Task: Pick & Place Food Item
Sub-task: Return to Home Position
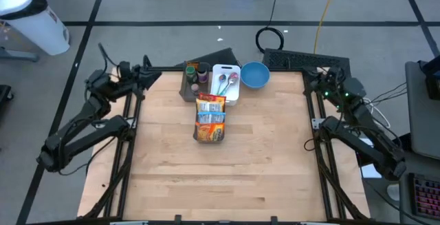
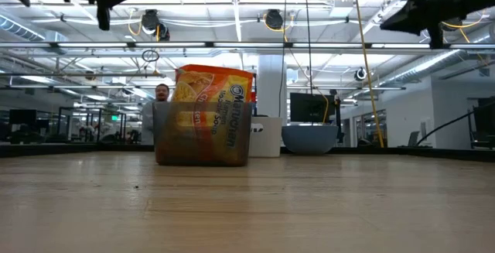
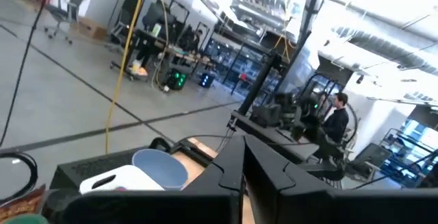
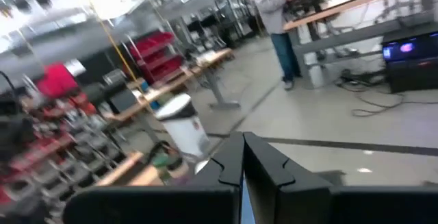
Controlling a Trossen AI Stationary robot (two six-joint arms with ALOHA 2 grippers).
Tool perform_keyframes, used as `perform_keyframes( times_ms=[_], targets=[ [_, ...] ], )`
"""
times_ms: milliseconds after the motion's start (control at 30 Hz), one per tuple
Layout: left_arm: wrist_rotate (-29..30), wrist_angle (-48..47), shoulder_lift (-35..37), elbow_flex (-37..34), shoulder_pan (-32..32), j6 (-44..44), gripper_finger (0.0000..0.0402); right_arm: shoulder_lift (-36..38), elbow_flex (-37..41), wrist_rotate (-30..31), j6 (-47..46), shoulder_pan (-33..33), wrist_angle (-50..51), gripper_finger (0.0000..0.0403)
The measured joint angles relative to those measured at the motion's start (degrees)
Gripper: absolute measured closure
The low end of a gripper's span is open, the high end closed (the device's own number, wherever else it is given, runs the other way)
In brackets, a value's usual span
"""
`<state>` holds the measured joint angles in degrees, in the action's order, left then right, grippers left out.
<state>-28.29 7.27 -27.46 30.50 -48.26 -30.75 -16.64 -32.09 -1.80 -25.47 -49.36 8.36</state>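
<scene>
orange noodle pack (image 1: 210, 118) stands in the near see-through bin (image 2: 162, 138), about mid-table. the brown spice bottle (image 1: 193, 71) is in the far black bin (image 1: 185, 89), and the spoons (image 1: 227, 80) lie in the white bin (image 1: 226, 102), with a blue bowl (image 1: 254, 75) just beside it. we judge the sorting done, so what is left is parking the arms.

our left gripper (image 3: 243, 145) is up by the far left corner of the table (image 1: 261, 163), its fingers pressed together on nothing. the right gripper (image 4: 243, 138) is by the far right corner, likewise closed and empty. both hang high, well apart from the bins.

to finish well we would fold each arm back along its own side and never sweep across the middle. we would hold the height until past the table edge, then settle slowly so nothing jolts the tall pack, which looks easy to tip.
</scene>
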Motion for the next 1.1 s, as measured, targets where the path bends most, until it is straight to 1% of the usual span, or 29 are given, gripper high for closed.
perform_keyframes(
  times_ms=[100,233,333,433,500,567,633,733,867,967,1033,1100],
  targets=[
    [0.25,0.17,3.71,-2.63,-0.98,-0.52,0.0385,0.37,2.96,0.07,-1.08,0.0,-2.06,0.0403],
    [1.09,0.39,8.69,-6.8,-2.51,-1.58,0.0397,-0.08,3.27,0.07,0.48,0.02,-2.68,0.0403],
    [2.6,0.9,12.06,-10.28,-3.41,-2.73,0.0391,-0.77,3.27,0.2,1.36,0.02,-2.56,0.0403],
    [2.86,3.98,14.89,-13.99,-4.3,-4.61,0.0387,-1.74,3.27,0.27,1.69,0.02,-2.15,0.0403],
    [2.81,6.38,16.61,-16.23,-4.71,-6.07,0.0394,-2.42,3.27,0.42,1.72,0.02,-2.17,0.0403],
    [2.81,7.6,18.14,-18.29,-5.14,-7.11,0.0397,-3.0,3.27,0.43,1.72,0.02,-2.48,0.0403],
    [2.83,7.93,19.74,-20.01,-5.55,-8.04,0.0392,-3.44,3.27,0.45,1.59,0.02,-2.56,0.0403],
    [2.77,7.96,21.77,-21.88,-6.21,-9.09,0.0387,-3.96,3.27,0.48,1.31,0.02,-2.55,0.0403],
    [1.28,7.96,24.15,-23.55,-7.01,-9.31,0.0397,-4.47,3.27,0.65,1.09,0.02,-2.56,0.0403],
    [1.24,7.8,25.61,-24.45,-7.72,-9.5,0.0389,-4.77,3.27,0.67,0.96,0.02,-2.56,0.0403],
    [1.31,7.23,26.22,-25.07,-8.35,-9.48,0.0388,-4.99,3.27,0.65,0.62,0.02,-2.55,0.0403],
    [1.26,5.44,26.57,-25.52,-9.0,-9.32,0.0395,-5.16,3.27,0.52,0.26,0.02,-2.53,0.0403]
  ],
)
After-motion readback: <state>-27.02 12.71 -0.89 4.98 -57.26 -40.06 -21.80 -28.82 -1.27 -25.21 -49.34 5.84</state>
